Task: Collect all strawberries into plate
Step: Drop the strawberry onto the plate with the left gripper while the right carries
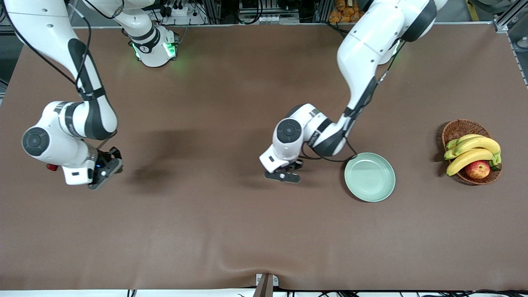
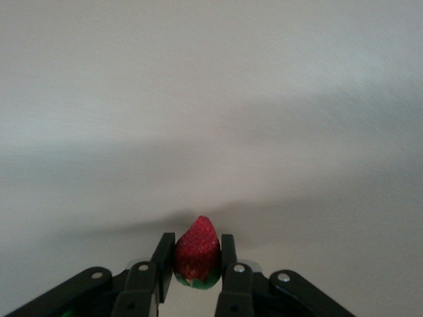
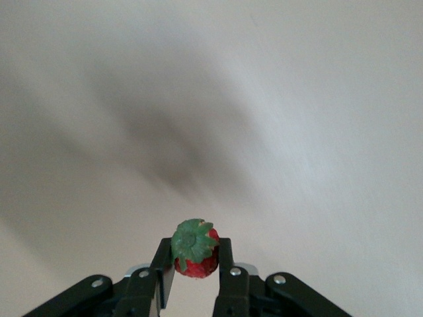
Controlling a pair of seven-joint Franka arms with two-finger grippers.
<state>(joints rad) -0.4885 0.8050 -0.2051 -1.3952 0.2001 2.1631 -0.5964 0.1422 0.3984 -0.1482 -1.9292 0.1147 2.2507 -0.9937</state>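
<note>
Brown surface (image 1: 206,231) lies below; left pincer (image 2: 196,259) and right pincer (image 3: 195,259) each pinch a strawberry (image 2: 196,254), which could slip before reaching the plate (image 1: 370,177).

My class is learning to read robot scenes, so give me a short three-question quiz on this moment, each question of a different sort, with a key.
1. True or false: the plate already holds a strawberry.
2. What does the left gripper hold? A) banana B) strawberry C) nothing
3. Fill in: the right gripper is shut on a ____.

Key:
1. False; the plate is bare.
2. B; the left gripper is over bare table beside the plate.
3. Strawberry; the right gripper is over the right arm's end of the table.
</note>
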